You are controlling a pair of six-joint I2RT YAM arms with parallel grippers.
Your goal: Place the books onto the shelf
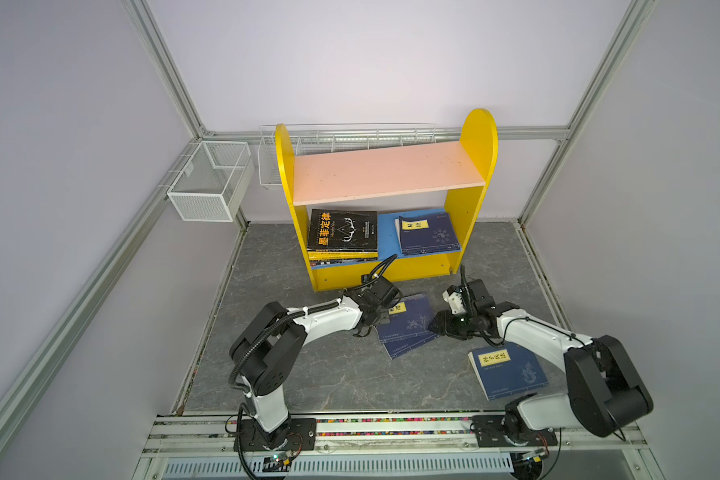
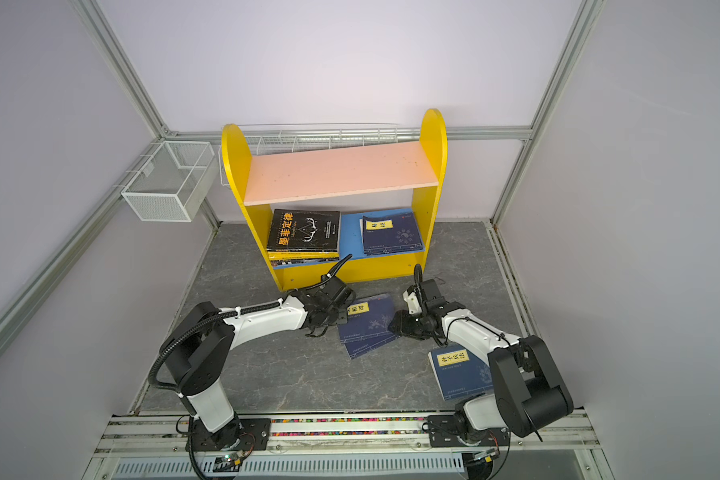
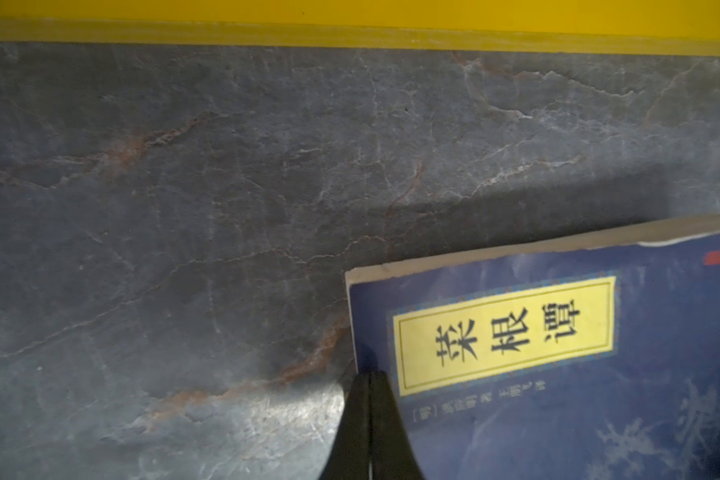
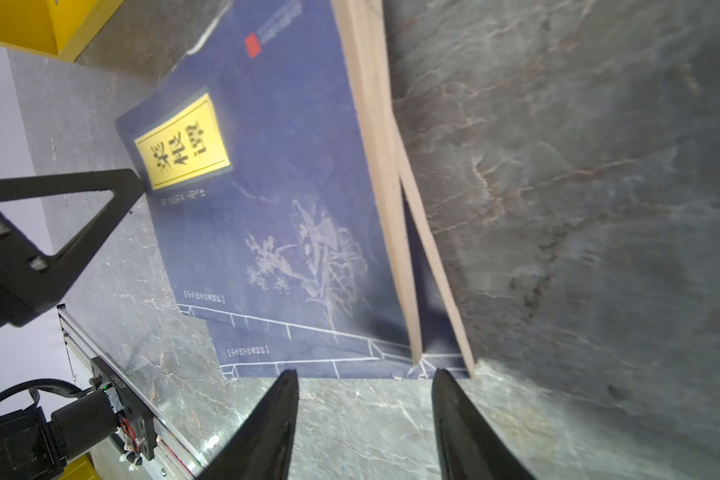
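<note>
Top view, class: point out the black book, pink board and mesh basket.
black book (image 1: pixel 344 230): in a top view, centre of cover.
pink board (image 1: pixel 387 172): in a top view, centre of its top.
mesh basket (image 1: pixel 200 206): in a top view, front wall.

My left claw (image 1: pixel 385 319) sits at the left edge of the upper of two overlapping navy books (image 1: pixel 408 328) on the grey table (image 1: pixel 308 374), right by its yellow label (image 1: pixel 395 309). My right claw (image 1: pixel 434 325) points at the same pair from the opposite side. A third navy book (image 1: pixel 508 370) lies beside my right arm (image 1: pixel 533 332). Behind them stands the shelf (image 1: pixel 466 208). Its blue board (image 1: pixel 387 232), under the pink board (image 1: pixel 387 170), carries a black-topped stack (image 1: pixel 344 232) and two more navy books (image 1: pixel 429 235). A wire basket (image 1: pixel 208 183) hangs at far left.
</note>
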